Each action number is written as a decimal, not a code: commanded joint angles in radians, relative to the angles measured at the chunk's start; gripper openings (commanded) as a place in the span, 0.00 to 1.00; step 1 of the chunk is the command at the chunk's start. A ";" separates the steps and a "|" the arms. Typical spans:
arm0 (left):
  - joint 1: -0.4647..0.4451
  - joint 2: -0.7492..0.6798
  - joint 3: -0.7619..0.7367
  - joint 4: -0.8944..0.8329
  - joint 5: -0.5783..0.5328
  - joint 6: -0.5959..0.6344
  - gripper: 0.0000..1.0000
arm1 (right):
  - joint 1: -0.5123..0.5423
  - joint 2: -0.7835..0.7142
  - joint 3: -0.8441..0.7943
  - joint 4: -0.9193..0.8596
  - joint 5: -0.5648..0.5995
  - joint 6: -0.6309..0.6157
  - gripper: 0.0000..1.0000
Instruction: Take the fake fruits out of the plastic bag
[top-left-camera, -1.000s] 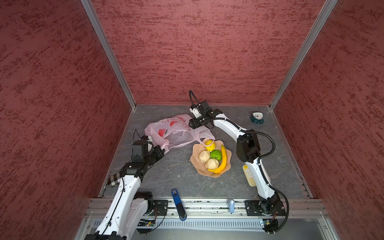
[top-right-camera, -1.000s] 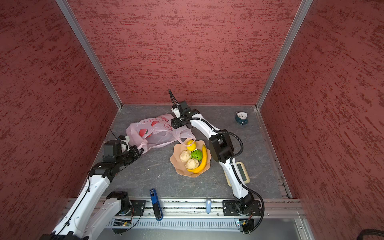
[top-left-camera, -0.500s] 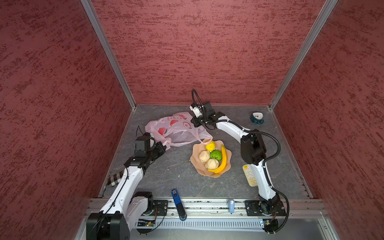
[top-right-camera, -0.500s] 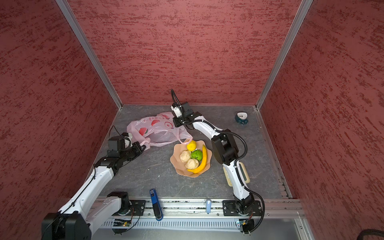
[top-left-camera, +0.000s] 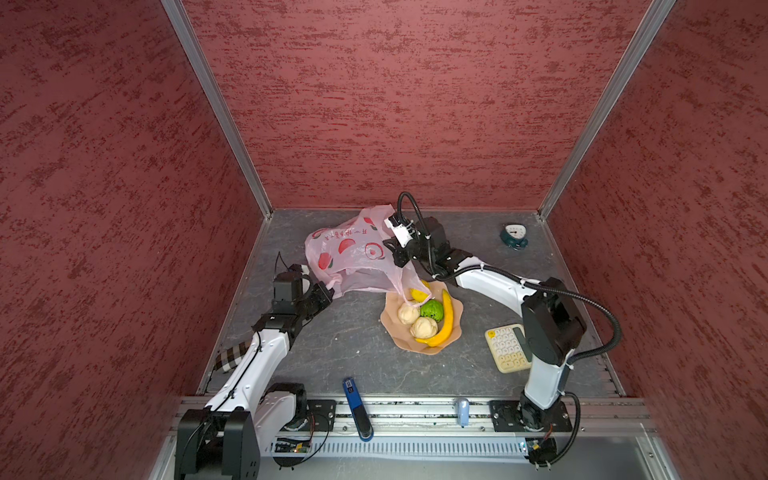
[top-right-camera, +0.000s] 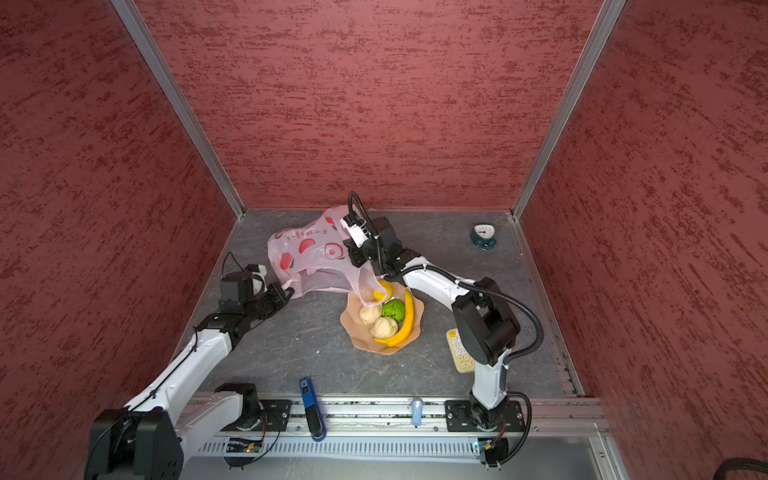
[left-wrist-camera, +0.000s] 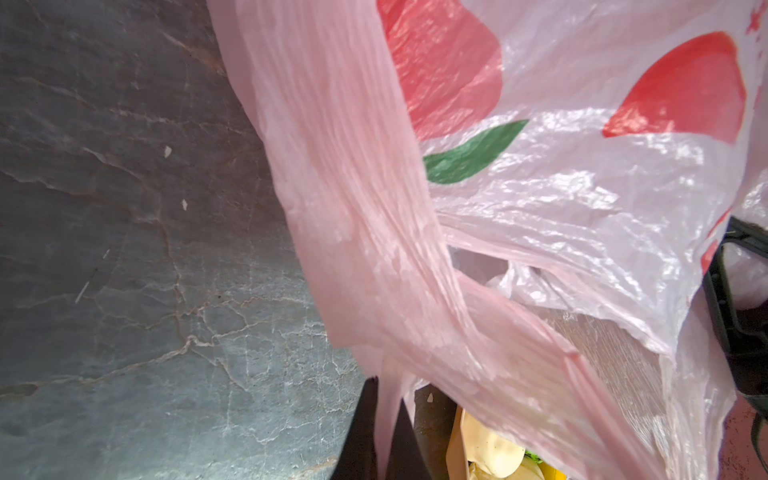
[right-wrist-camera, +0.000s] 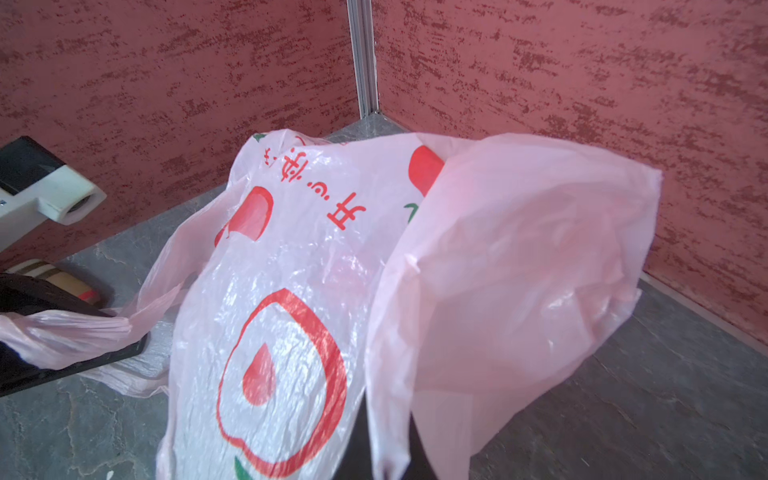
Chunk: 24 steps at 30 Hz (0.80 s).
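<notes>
The left gripper (top-left-camera: 322, 293) is gripping one loop handle of the plastic bag (top-left-camera: 353, 255) low over the bench (top-left-camera: 332, 357), just as it was a second ago. The change is on the other side. The right gripper (top-left-camera: 395, 255), standing open beside the bag a second ago, is now pinching the film at the bag's far right edge and holding it raised.

With both ends held, the bag is probably ready for tipping or shaking out. It is stretching on a slant, its long axis running from the near-left handle up to the far-right pinch, and its mouth is facing the bowl (top-left-camera: 405, 344). The loose handle is draping over the bowl's rim.

Five fake fruits (top-left-camera: 423, 327) are lying in the bowl, the banana (top-left-camera: 445, 318) among them. No red one is showing, and whether it is still inside the bag cannot be told.
</notes>
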 joint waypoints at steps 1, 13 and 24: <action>-0.019 0.020 -0.018 0.031 -0.005 -0.011 0.08 | -0.002 -0.008 -0.011 0.068 0.038 -0.029 0.06; -0.035 -0.012 -0.054 -0.053 -0.113 -0.087 0.06 | -0.003 0.047 0.092 0.021 0.020 -0.024 0.06; -0.099 -0.127 -0.111 -0.154 -0.350 -0.290 0.06 | 0.028 -0.136 -0.126 0.149 -0.023 -0.017 0.07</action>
